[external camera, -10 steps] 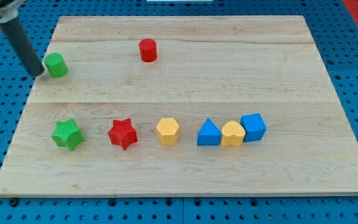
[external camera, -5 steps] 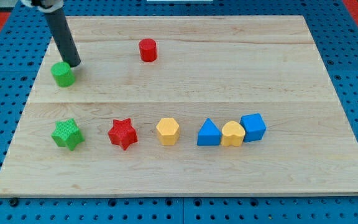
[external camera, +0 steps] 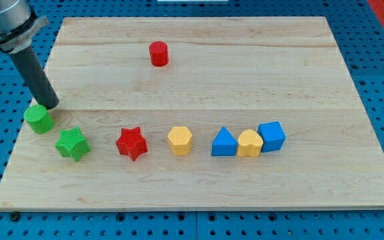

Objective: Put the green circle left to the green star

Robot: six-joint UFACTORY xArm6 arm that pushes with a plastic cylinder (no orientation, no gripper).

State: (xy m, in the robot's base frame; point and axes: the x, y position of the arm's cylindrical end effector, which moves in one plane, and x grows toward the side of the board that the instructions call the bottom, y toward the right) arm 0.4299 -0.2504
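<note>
already the green circle (external camera: 39, 119) sits up-left of the green star (external camera: 71, 144) near the board's left edge (external camera: 20, 137), my tip (external camera: 52, 105) touching its upper right, gripping nothing, so another shove risks tipping it off.

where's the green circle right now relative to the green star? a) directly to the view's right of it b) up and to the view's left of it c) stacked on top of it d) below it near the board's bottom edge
b: the green circle sits up and to the view's left of the green star, close by it, with my tip just at the circle's upper right.
</note>
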